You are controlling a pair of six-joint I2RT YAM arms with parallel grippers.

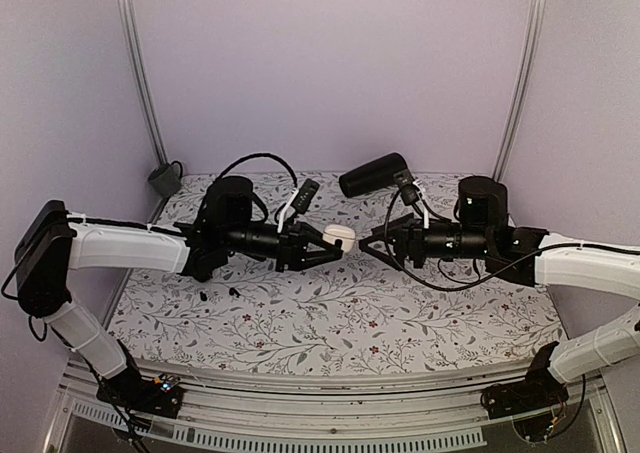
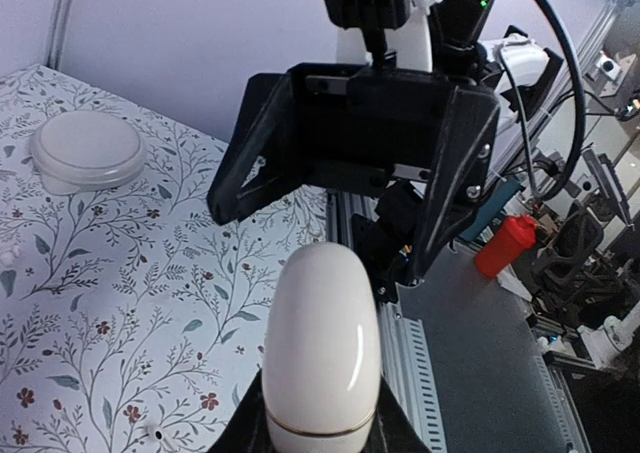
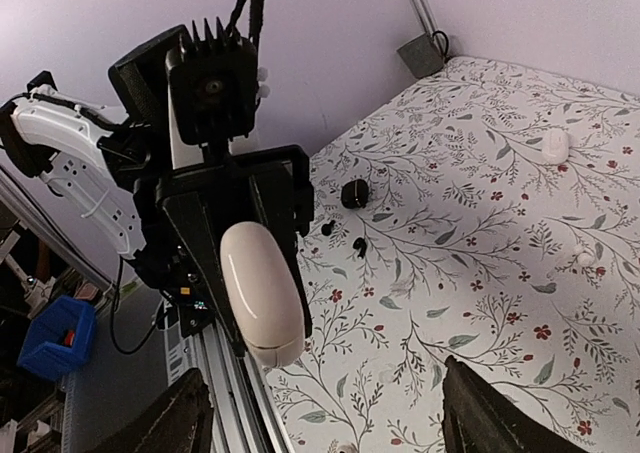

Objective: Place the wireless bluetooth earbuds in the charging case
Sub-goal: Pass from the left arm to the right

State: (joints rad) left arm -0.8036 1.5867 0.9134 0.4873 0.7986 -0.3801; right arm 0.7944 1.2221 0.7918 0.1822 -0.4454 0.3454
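Left claw is clamping shut on the charging case. It is gripping 1 end and holding the case up off the table, with the rounded free end pointing away from the wrist. The lid seam is showing just above the grip, and the lid is looking closed.

Right claw is facing it nose to nose, with jaws standing wide and nothing between them. The case is lining up with the gap between the right fingers. Top view is showing a small gap between those tips and the case.

Both claws are hovering above the floral table cover.

Earbud 1 and earbud 2 are lying on the cover, below and well behind left claw, on its forearm's near side. They are near each other and well apart from the case.

A white round disc is lying on the cover off to 1 side of right claw. A grey cup is sitting in the back corner, far behind left claw. A red bottle is standing off the table, past right claw.
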